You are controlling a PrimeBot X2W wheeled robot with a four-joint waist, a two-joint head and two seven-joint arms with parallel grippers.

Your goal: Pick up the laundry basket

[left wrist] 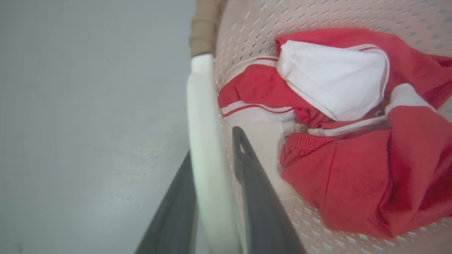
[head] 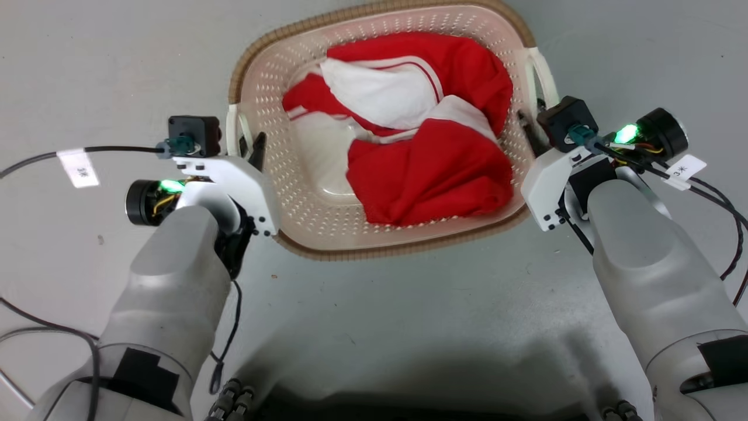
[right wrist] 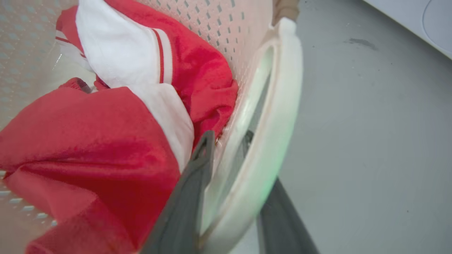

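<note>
Laundry basket [head: 292, 193] low on the grey floor [head: 374, 327], right between the two arms, and both ends are taken! Left gripper [left wrist: 213, 144] has its dark fingers either side of the white handle [left wrist: 203, 116], one inside the wall, one outside, pinched onto it. Right gripper [right wrist: 229, 137] does the same on the right handle [right wrist: 287, 88], with the bar squeezed between its fingers. Good spots, I'd say. Thin perforated plastic like this should be light but flexy, and smooth handles could slide, so an even, level lift looks wise. Red and white clothes [head: 432, 169] inside are soft and heaped toward the right, adding little weight but maybe a tilt. From above, the wrists cover the outer fingers and the far rim runs off the top. Whether the base rests on the floor or hangs just clear, I can't tell.
</note>
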